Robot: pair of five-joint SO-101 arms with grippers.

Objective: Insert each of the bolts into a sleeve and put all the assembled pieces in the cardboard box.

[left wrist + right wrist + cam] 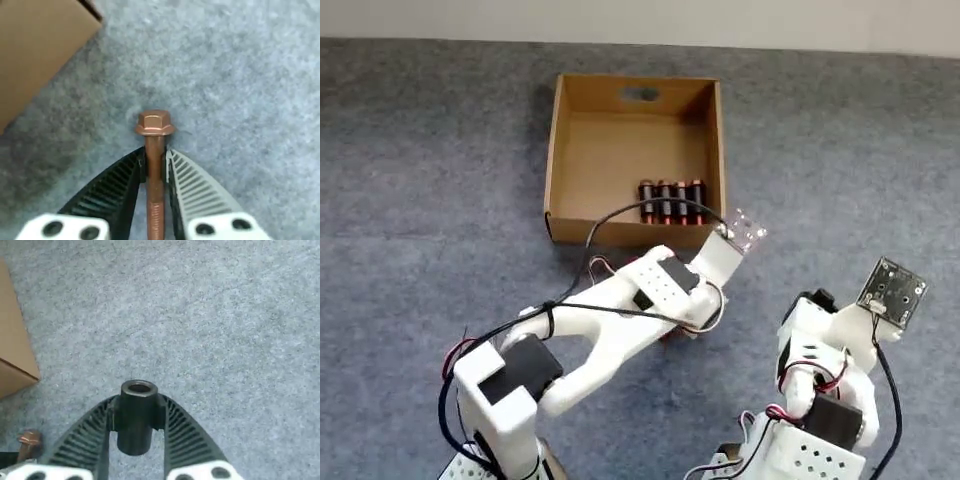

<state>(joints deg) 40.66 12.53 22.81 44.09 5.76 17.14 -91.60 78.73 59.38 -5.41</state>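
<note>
left claw clamps bolt; right claw, sleeve

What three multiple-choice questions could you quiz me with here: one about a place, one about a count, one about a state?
1. Where do the finished pieces lie?
A. On the carpet
B. Inside the cardboard box
C. On top of an arm

2. How many finished pieces are there?
A. Two
B. Seven
C. Four

3. What state is the left pincer in?
A. Shut on a copper bolt
B. Wide open and empty
C. Shut on a cable

Answers:
1. B: the high view shows them in a row against the box wall nearest the arms.
2. C: four lie side by side.
3. A: it clamps the bolt's shank just below the head, while the right pincer holds the black sleeve.
</note>
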